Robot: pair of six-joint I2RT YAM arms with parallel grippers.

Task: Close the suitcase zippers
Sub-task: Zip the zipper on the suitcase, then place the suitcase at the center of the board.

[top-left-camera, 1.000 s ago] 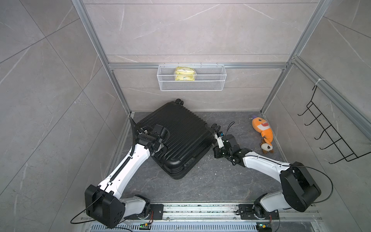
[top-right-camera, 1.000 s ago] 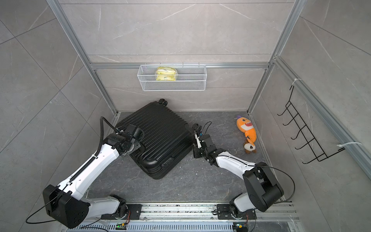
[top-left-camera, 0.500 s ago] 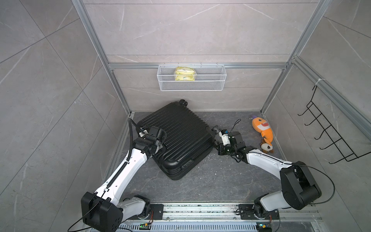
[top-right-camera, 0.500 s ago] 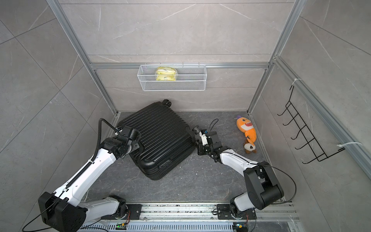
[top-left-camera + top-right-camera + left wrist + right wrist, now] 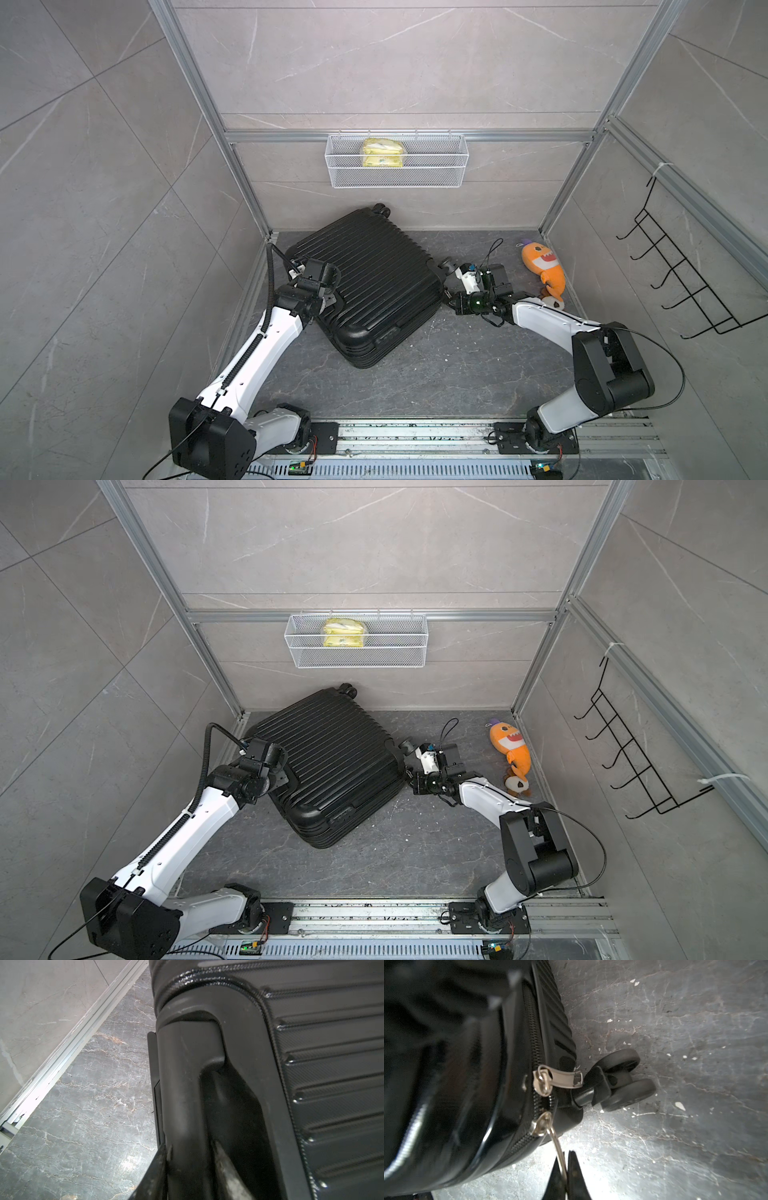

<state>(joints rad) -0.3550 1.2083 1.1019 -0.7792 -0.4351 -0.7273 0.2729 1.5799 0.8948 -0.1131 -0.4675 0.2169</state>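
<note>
Both top views: the suitcase [image 5: 374, 282] is lying flat on the floor [image 5: 436, 374], over toward the back left corner, shell halves together. The left gripper [image 5: 327, 300] sits on its left edge and the right gripper [image 5: 448, 296] is at the right corner, right by a wheel [image 5: 446, 264]. An orange plush [image 5: 542, 266] lies by the right wall, well apart from all that, and a wire basket [image 5: 397, 183] on the back wall has a yellow pack [image 5: 382, 152] in it. Left wrist: the fingers [image 5: 158, 1167] are one on each side of the handle [image 5: 187, 1084], clamped on its bar, with the ribbed shell just beside. Right wrist: jaws are pinched tight on a silver pull [image 5: 557, 1145] hanging off one slider [image 5: 540, 1124] of the zipper [image 5: 532, 1028]. The second slider [image 5: 543, 1082] sits just beside it along the track, its own pull pointing toward the wheel. The short bit of track between the two looks parted.
</note>
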